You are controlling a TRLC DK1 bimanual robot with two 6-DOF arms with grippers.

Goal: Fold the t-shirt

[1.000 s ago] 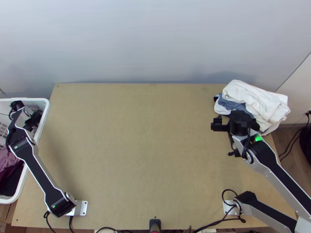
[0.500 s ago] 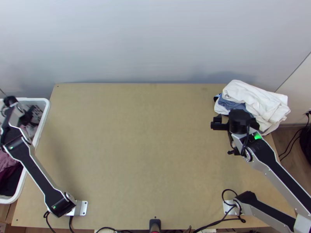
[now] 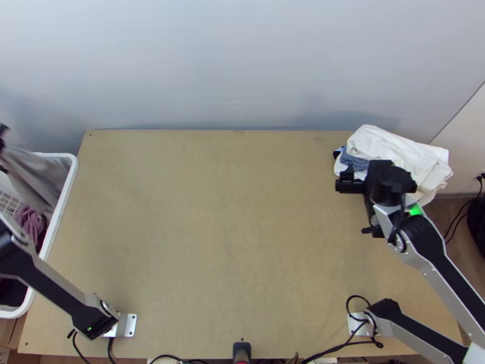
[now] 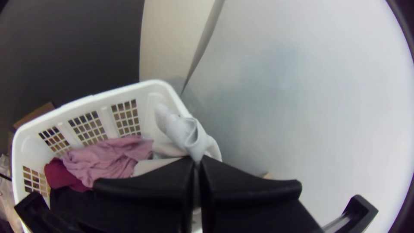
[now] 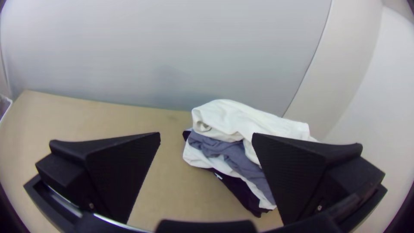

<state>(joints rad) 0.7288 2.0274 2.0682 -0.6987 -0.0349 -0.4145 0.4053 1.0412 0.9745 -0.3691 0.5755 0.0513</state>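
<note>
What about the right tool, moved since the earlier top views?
Yes, slightly: in the top view, the right tool sits nearer the wooden table's far edge and a little further right along it.

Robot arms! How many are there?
2. The left arm is at the white basket, holding a pale cloth. The right arm is by the pile of clothes, with its jaws open.

Basket point(image 4: 148, 99): beside table's point(image 3: 212, 242) left edge. Garments point(image 4: 108, 159): in basket. Clothes pile point(image 3: 394, 148): on table, far right corner. Wall point(image 3: 242, 60): behind table.
</note>
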